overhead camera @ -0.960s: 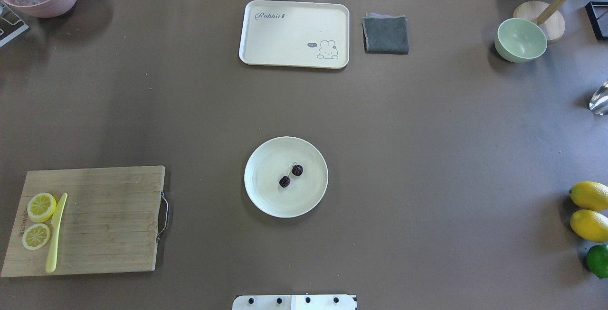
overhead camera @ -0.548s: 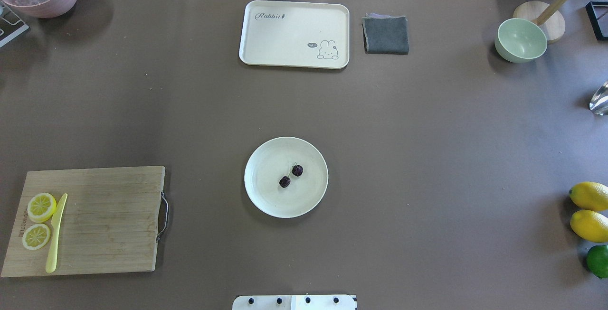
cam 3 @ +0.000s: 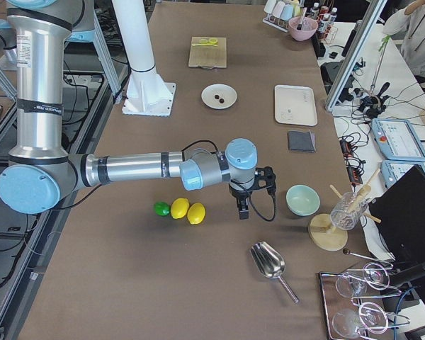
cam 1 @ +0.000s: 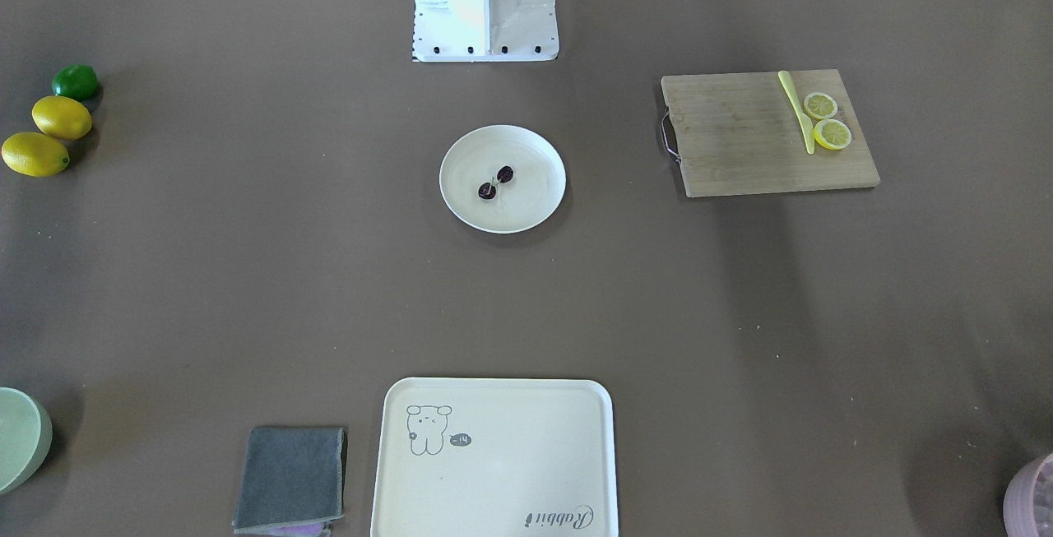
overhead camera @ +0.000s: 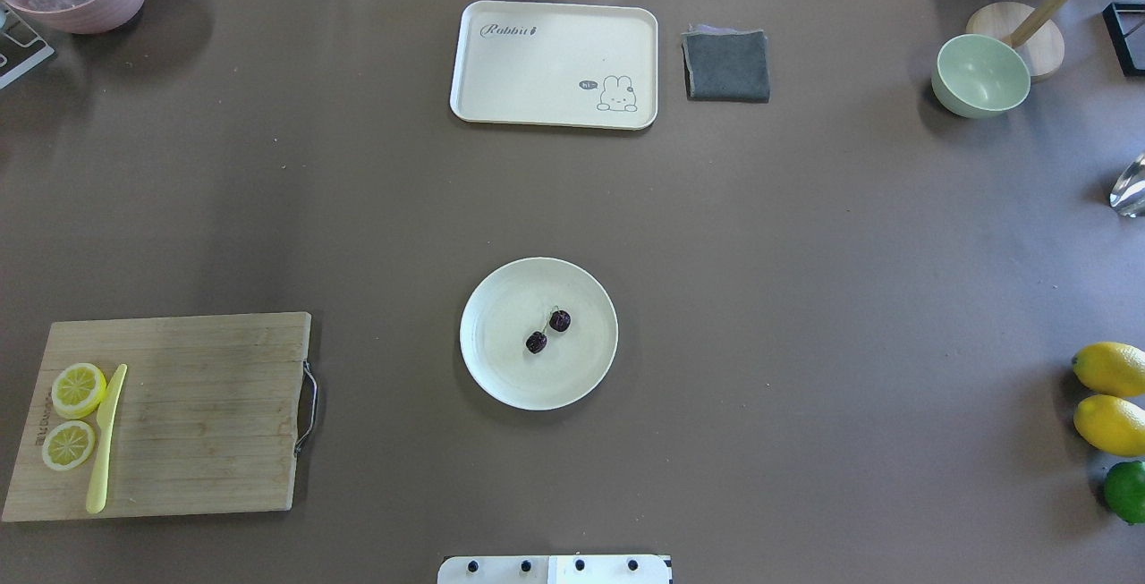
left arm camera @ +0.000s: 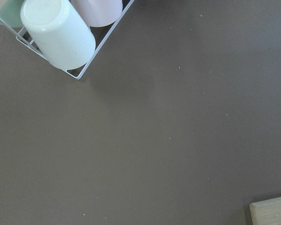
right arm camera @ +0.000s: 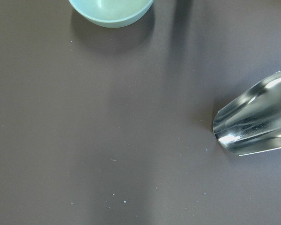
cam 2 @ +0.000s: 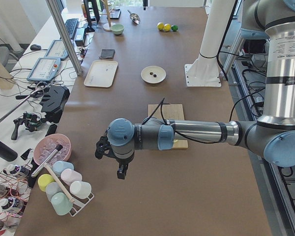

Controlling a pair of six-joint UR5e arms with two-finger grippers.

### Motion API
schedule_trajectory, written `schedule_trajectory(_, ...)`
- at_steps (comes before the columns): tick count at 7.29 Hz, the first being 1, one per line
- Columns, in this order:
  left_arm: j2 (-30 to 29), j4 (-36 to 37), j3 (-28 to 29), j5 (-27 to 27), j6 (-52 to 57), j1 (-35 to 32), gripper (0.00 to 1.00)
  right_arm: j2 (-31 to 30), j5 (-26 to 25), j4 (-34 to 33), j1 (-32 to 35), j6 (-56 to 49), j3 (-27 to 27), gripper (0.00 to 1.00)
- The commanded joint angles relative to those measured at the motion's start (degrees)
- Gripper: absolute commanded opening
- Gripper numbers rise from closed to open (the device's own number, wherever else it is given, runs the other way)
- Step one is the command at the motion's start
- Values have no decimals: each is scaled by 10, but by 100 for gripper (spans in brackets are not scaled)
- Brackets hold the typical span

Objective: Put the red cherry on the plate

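Note:
The red cherry (overhead camera: 547, 332), a pair of tiny dark fruits on one stem, lies near the middle of the round cream plate (overhead camera: 501, 374) at the table's centre; the front-facing view shows the same cherry (cam 1: 496, 182) on the plate (cam 1: 535, 210). Both arms are far from it. My left gripper (cam 2: 122, 172) hangs over the table's left end beside a cup rack. My right gripper (cam 3: 243, 210) hangs over the right end near the green bowl. Each shows only in a side view, so I cannot tell whether it is open or shut.
A cream tray (overhead camera: 555, 65), grey cloth (overhead camera: 726, 65) and green bowl (overhead camera: 980, 76) line the far side. Two lemons (overhead camera: 1109, 369) and a lime (overhead camera: 1125, 490) sit at the right edge. A cutting board (overhead camera: 197, 423) with lemon slices and a knife lies left. A metal scoop (cam 3: 269, 262) lies beyond the bowl.

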Motion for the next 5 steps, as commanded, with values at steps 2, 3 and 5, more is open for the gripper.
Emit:
schedule_trajectory(2,69,-8,-78,6,0,1,98,-15,9,-11,8,-5,7,100)
schedule_trajectory(3,72,-10,-84,-1,-2,0,97,-19,14,-10,10,-6,6,100)
schedule_trajectory(5,66,-13,-83,4,-2,-9,97,-34,8,-2,13,-10,18,100)
